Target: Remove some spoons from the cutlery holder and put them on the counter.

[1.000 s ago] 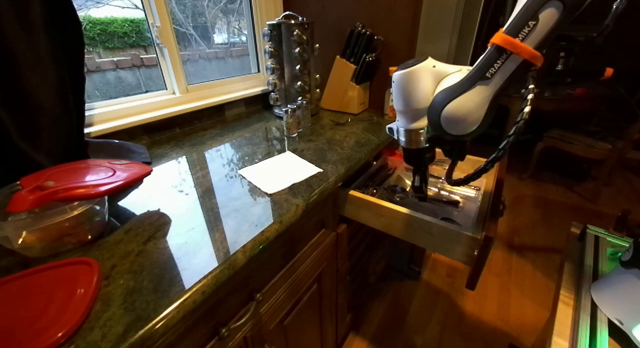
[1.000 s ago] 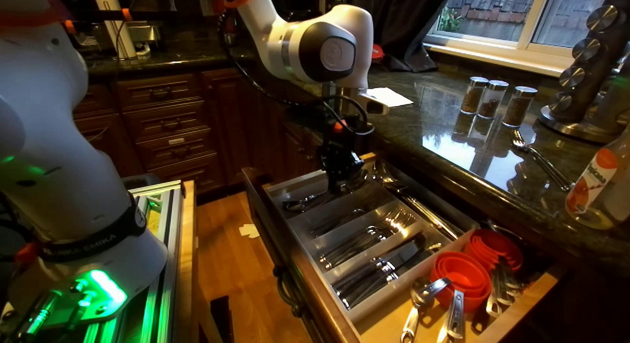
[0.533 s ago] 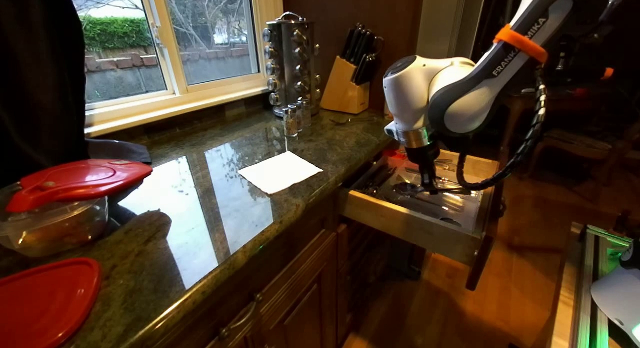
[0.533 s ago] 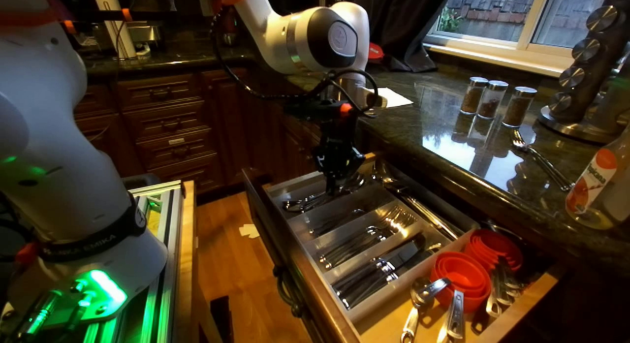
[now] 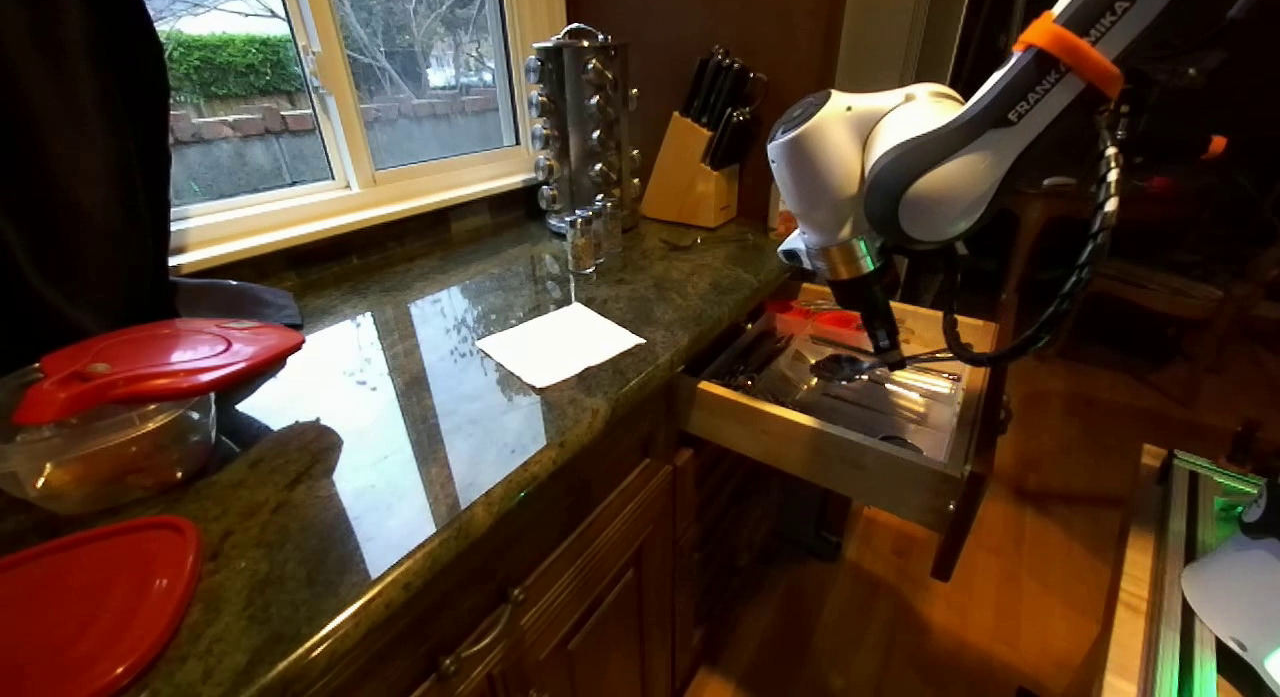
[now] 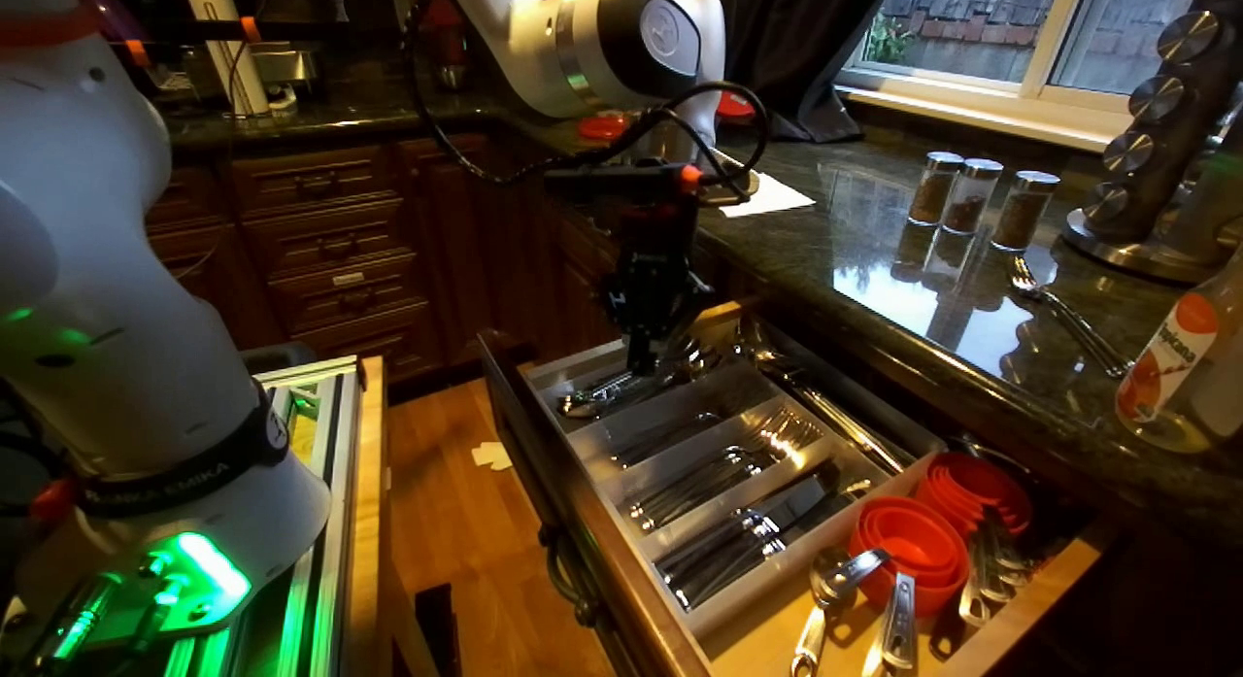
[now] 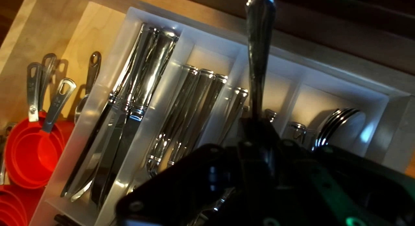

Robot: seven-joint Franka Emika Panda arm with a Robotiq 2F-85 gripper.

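White arm [image 5: 955, 182], orange band [image 5: 1070, 55], black end effector [image 5: 892, 359].

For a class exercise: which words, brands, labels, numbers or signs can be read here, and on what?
"FRANK", then "MIKA", parted by an orange band: robot arm.
"EMIKA", letters before it unclear: black band low on the robot arm.
"picana", its start unclear: bottle.
Too small or blurred to read: any marks on a cup handle, the drawer label, the knife block.
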